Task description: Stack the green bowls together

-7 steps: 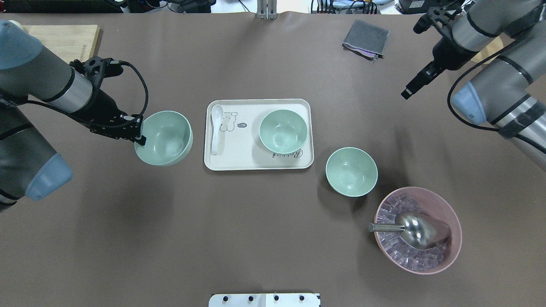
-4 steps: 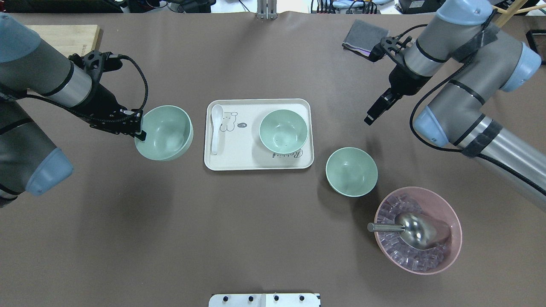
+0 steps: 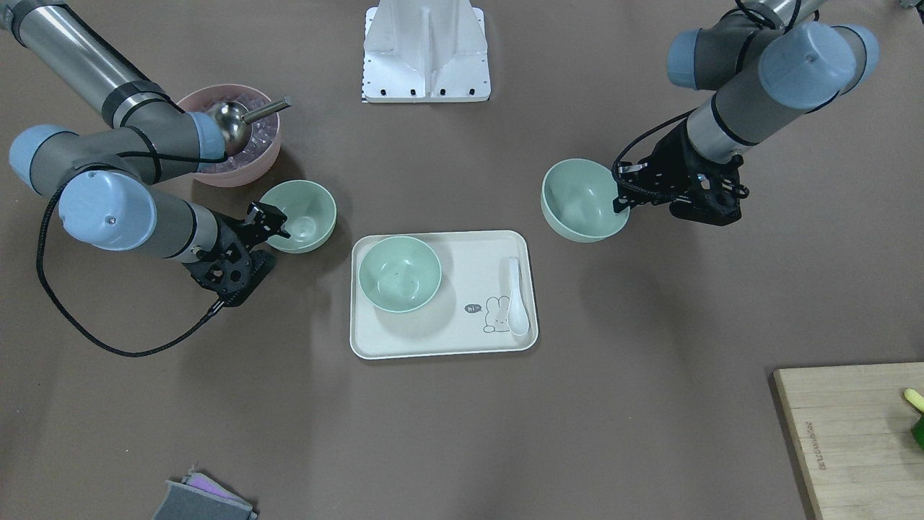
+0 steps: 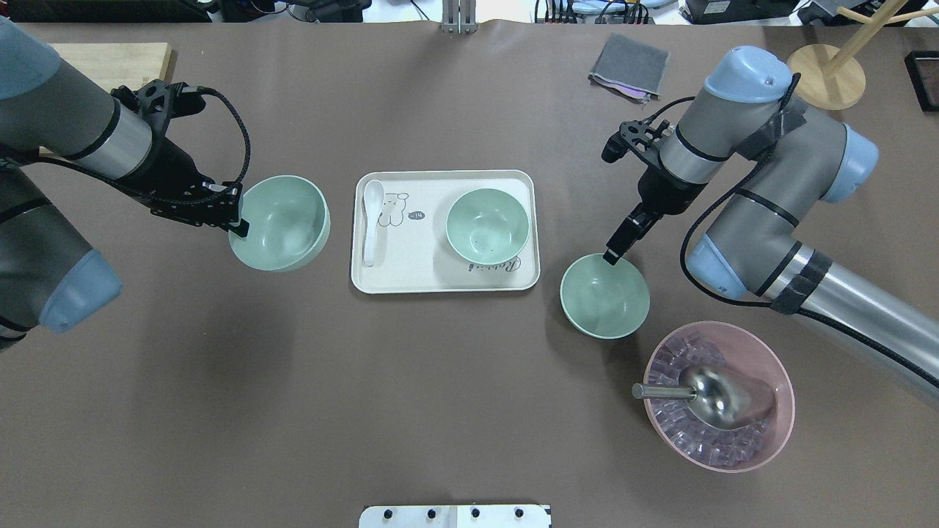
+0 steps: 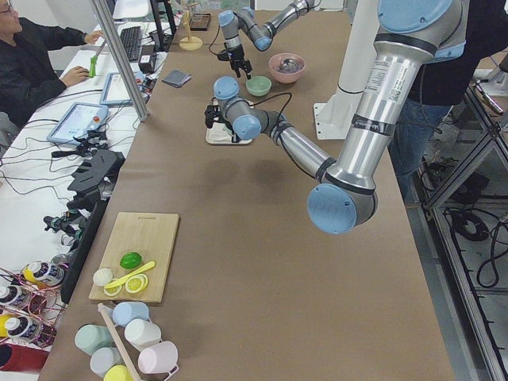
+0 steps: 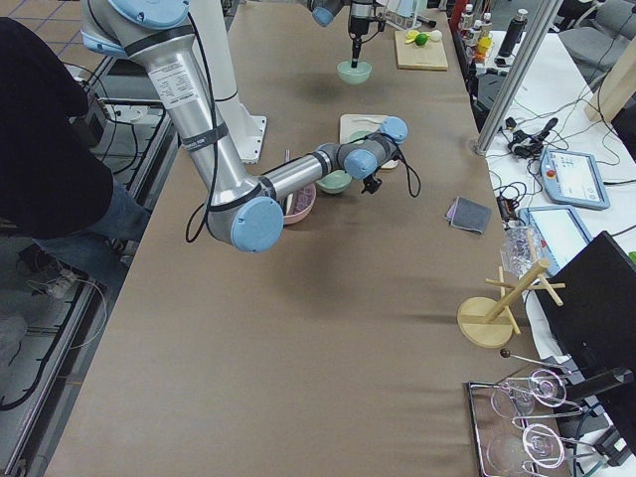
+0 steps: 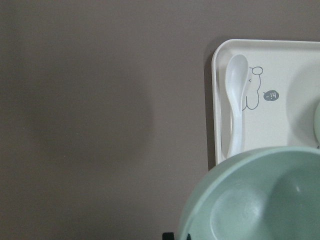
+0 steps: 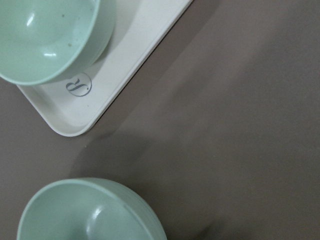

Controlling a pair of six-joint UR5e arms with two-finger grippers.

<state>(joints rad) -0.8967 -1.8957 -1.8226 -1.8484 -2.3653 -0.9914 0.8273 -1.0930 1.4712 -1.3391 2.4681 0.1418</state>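
Three pale green bowls show. My left gripper (image 4: 238,224) is shut on the left rim of one green bowl (image 4: 280,222) and holds it tilted above the table, left of the tray; it fills the lower left wrist view (image 7: 260,200). A second green bowl (image 4: 487,224) stands on the cream tray (image 4: 411,286). The third green bowl (image 4: 604,295) stands on the table right of the tray. My right gripper (image 4: 610,255) hovers at this bowl's far rim, empty, fingers seemingly apart. The right wrist view shows this bowl (image 8: 85,215) below and the tray bowl (image 8: 45,35).
A white spoon (image 4: 371,220) lies on the tray's left side. A pink bowl (image 4: 777,433) with ice cubes and a metal scoop (image 4: 715,394) stands close to the third bowl. A grey cloth (image 4: 629,66), a wooden stand (image 4: 829,77) and a cutting board (image 4: 110,66) lie at the far edge.
My right arm has swung in from the far right and come down to the right bowl's far rim. My left gripper has held its bowl nearly still.
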